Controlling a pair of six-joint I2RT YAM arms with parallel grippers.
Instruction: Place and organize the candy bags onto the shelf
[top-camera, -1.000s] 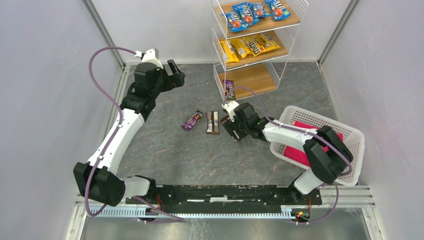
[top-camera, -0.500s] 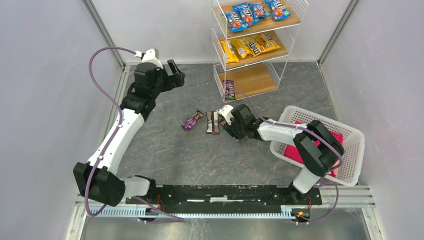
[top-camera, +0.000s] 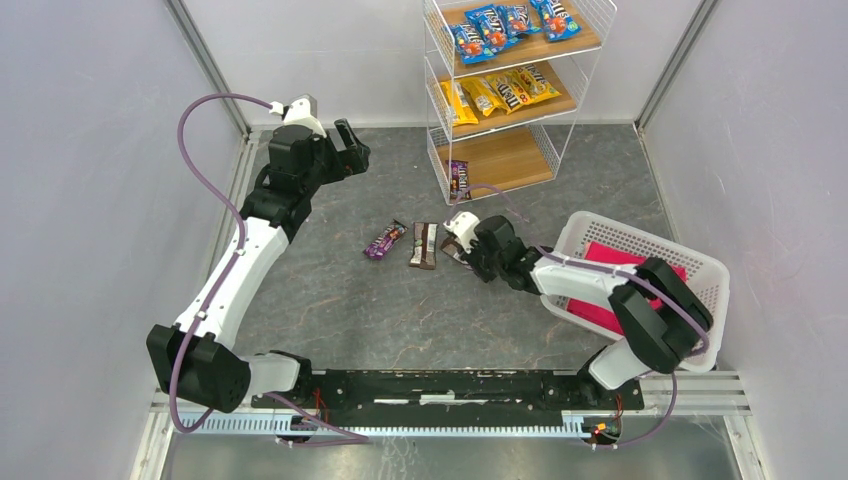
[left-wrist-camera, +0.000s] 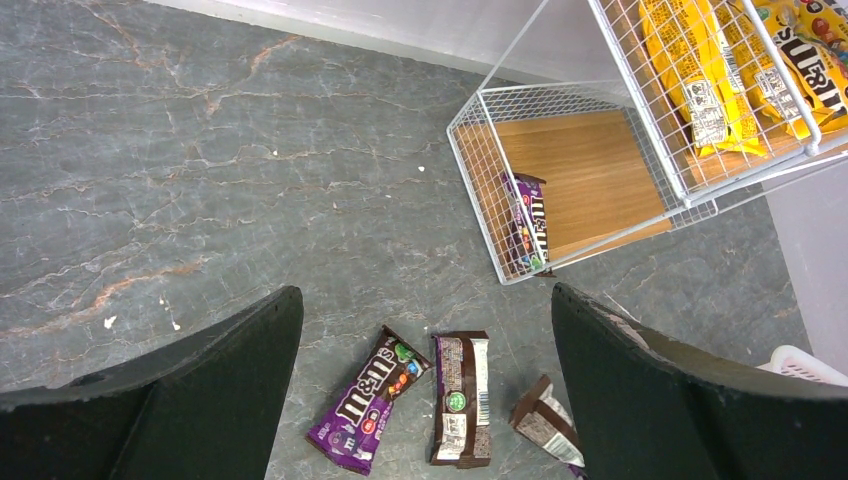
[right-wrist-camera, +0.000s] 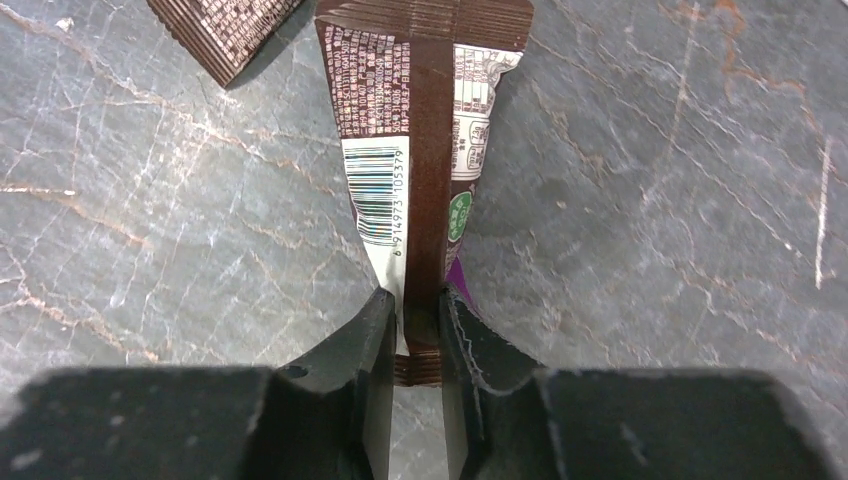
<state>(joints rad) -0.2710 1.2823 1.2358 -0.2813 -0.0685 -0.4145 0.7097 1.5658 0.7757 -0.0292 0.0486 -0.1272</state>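
Brown candy bag (right-wrist-camera: 425, 120) is seen as glossy, creased plastic film. Shelf (top-camera: 505, 160) is built from white coated wire with smooth light wood tiers; table (top-camera: 350, 310) is finished in matt grey marbled stone-look. Basket (top-camera: 715, 265) is moulded white plastic, lined with matt pink cloth (top-camera: 620, 257).

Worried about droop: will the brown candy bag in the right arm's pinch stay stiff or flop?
Probably floppy: the brown candy bag creases to a narrow neck where the jaws of the right gripper pinch it. Likely light, being flat. Its smooth film may slip.
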